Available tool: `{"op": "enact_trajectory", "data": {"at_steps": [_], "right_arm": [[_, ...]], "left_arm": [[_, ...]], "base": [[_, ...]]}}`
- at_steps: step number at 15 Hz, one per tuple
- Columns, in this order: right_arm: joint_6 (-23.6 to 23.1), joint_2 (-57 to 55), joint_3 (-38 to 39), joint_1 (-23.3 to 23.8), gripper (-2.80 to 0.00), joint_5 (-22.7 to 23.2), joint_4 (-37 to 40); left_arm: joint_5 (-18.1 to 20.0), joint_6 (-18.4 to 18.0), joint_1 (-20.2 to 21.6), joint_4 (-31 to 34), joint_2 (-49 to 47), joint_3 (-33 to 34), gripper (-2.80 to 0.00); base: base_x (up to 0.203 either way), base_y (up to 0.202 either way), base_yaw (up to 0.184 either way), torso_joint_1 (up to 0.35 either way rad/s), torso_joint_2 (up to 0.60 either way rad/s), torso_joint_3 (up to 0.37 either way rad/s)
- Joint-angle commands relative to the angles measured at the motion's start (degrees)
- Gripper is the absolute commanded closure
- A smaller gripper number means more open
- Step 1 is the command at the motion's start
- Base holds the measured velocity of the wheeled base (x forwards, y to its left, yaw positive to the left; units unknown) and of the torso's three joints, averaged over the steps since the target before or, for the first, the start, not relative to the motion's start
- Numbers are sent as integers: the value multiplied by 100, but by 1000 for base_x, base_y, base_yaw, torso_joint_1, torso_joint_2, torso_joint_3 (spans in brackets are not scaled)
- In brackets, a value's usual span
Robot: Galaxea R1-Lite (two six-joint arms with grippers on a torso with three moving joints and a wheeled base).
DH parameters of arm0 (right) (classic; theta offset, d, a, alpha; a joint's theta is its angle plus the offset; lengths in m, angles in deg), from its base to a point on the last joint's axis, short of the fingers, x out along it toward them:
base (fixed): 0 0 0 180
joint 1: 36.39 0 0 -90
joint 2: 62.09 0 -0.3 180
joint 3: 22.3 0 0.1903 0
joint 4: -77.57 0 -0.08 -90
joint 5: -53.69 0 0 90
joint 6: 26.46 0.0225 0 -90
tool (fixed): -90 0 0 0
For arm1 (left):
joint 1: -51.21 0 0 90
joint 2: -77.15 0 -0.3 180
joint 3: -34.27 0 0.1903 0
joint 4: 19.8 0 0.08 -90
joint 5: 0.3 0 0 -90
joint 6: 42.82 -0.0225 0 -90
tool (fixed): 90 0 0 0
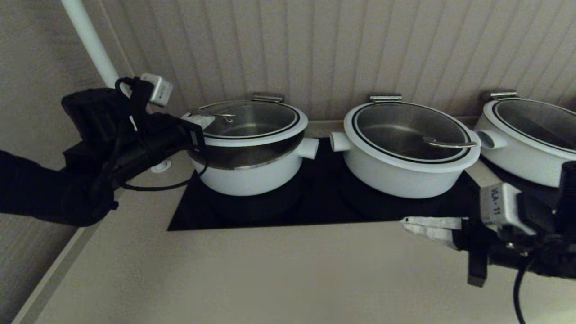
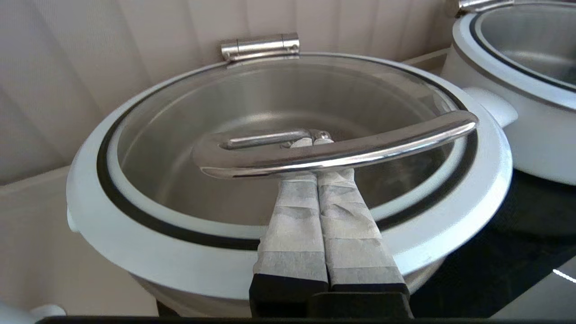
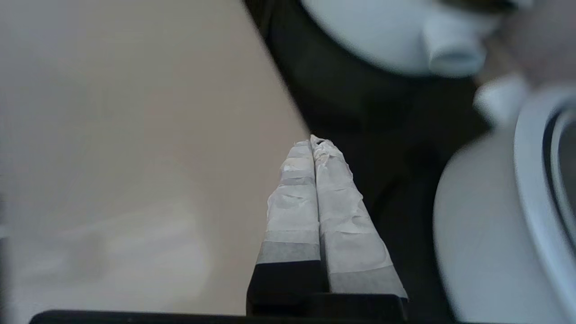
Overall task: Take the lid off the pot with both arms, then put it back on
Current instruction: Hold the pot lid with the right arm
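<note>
The lid (image 1: 250, 120) is held tilted above the pot (image 1: 252, 168) at nine o'clock by the closed left gripper (image 2: 315, 143) hooked under its handle (image 2: 333, 150), so lowering appears next, while the right gripper (image 1: 411, 225), clenched on nothing, is on the move at four o'clock.

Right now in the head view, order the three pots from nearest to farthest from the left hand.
1. The pot, far left on the black cooktop; the left hand, shut, is hooked under the lid handle, tilting the lid up.
2. The middle pot, to its right.
3. The right pot, at the frame's right edge.
</note>
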Motion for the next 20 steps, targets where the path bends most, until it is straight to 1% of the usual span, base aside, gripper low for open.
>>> {"op": "enact_trajectory", "data": {"at_steps": [1,3,6,7,9,12,14,15,17,18,20], "right_arm": [[-7,-668,-50,-157,0,11,-666],[159,-1053,-107,-307,0,13,-1412],[970,-1407,-134,-559,0,5,-2380],[1098,-1474,-142,-582,0,-1,-2526],[1192,-1581,-224,-592,0,6,-2585],[1538,-1595,-327,-738,0,-1,-2591],[1599,-1661,-412,-759,0,-1,-2647],[1751,-1720,-469,-761,0,-1,-2842],[2193,-1815,-495,-882,0,-1,-3196],[2292,-1836,-494,-900,0,-2,-3271],[2327,-1853,-512,-909,0,-1,-3280]], "left_arm": [[-6,0,3,-37,-78,-111,0],[-8,0,-5,-28,-124,-154,0],[1,0,4,-37,-158,-154,0],[1,0,3,-37,-158,-155,0],[1,0,4,-37,-167,-160,0],[1,4,-2,-37,-185,-172,0],[1,33,-4,-38,-185,-198,0],[1,112,4,-46,-176,-198,0],[-8,131,4,-46,-176,-198,0],[-8,131,4,-54,-176,-198,0],[-16,131,4,-46,-184,-281,0]], "base": [[0,0,0,0,0,0],[0,0,0,0,0,0],[0,0,0,0,0,0],[0,0,0,0,0,0],[0,0,0,0,0,0],[0,0,0,0,0,0],[0,0,0,0,0,0],[0,0,0,0,0,0],[0,0,0,0,0,0],[0,0,0,0,0,0],[0,0,0,0,0,0]]}}
